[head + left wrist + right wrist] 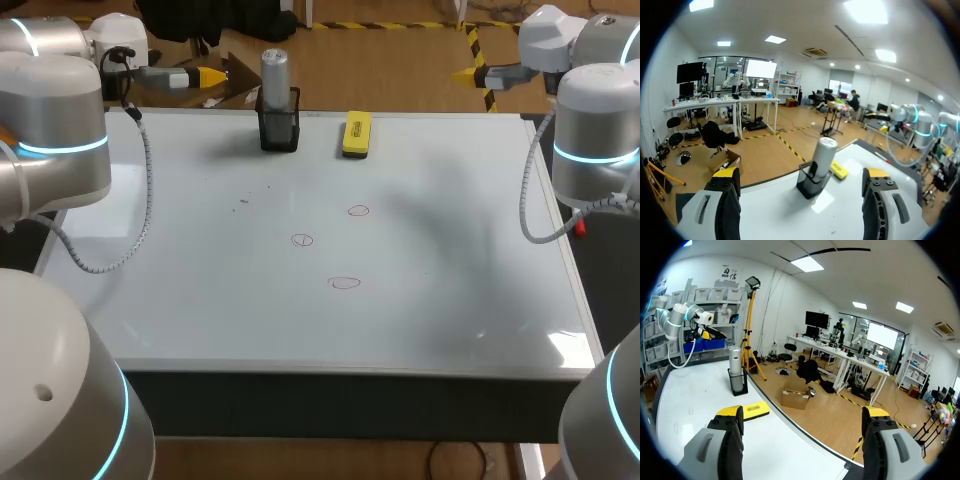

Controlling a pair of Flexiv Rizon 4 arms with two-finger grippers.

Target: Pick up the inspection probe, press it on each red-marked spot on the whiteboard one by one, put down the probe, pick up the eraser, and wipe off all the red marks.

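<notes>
Glossy and white, the whiteboard [200, 310] covers the tabletop, a smooth, hard sheet that shows soft reflections and looks suited to pressing and wiping.

Ahead of the left tool [210, 76], in line with the gap between its fingers, the probe [274, 70] stands upright. It is a plain silver cylinder with a flat cap and looks like metal. Its lower part sits in a black holder [279, 130], boxy and open at the top. I judge the holder is there to keep the probe vertical, so its bare upper part is free for a grip from the side.

Just past the holder from the left tool, and apart from it, lies the eraser [357, 134], a flat yellow block with rounded ends and a darker underside. It lies face down on the board, ready to be lifted and wiped. From the right tool [465, 74] the order is reversed: the eraser is nearer and the probe beyond it.

Three red marks lie well apart from both tools, out in the middle of the board: one [358, 211], a second [302, 240] and a third [344, 284]. All are thin hand-drawn loops.

Both tools hang past the board's far corners, their grey yellow-tipped fingers spread wide with nothing between them. The left one is closer to the probe, so it looks the likelier to take it.
</notes>
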